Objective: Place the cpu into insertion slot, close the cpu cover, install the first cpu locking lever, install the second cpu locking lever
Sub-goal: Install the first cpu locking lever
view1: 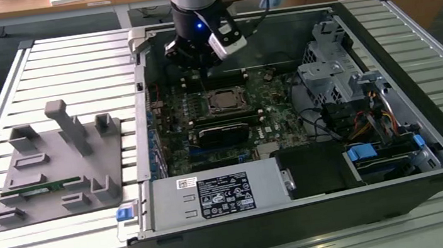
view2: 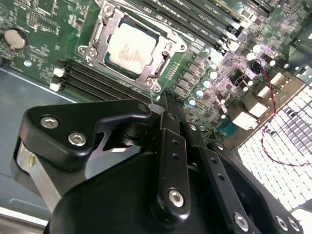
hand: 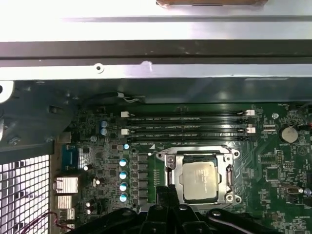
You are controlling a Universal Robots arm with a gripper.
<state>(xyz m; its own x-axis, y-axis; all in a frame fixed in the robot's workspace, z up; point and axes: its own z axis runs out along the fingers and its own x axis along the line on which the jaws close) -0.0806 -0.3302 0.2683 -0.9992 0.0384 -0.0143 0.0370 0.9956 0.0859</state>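
Note:
The cpu (view1: 223, 100) (view2: 130, 46) (hand: 201, 178) lies flat in its socket on the green motherboard, its silvery top facing up. The cpu cover (view2: 100, 27) (hand: 174, 176) lies down around it as a thin metal frame. My gripper (view1: 198, 71) (view2: 165, 100) (hand: 168, 191) hangs a little above the board, just beyond the socket's corner toward the exterior view's left and far side. Its fingers (view2: 168, 131) are shut with nothing between them and touch neither the cover nor the cpu. I cannot make out how the locking levers stand.
The open computer case (view1: 414, 43) walls in the board. Memory slots (hand: 185, 124) run beside the socket. A black module (view1: 224, 133), power supply (view1: 217, 194), drive cage (view1: 328, 66) and cables (view1: 373, 121) crowd the case. A grey fixture (view1: 61, 162) lies at the exterior view's left.

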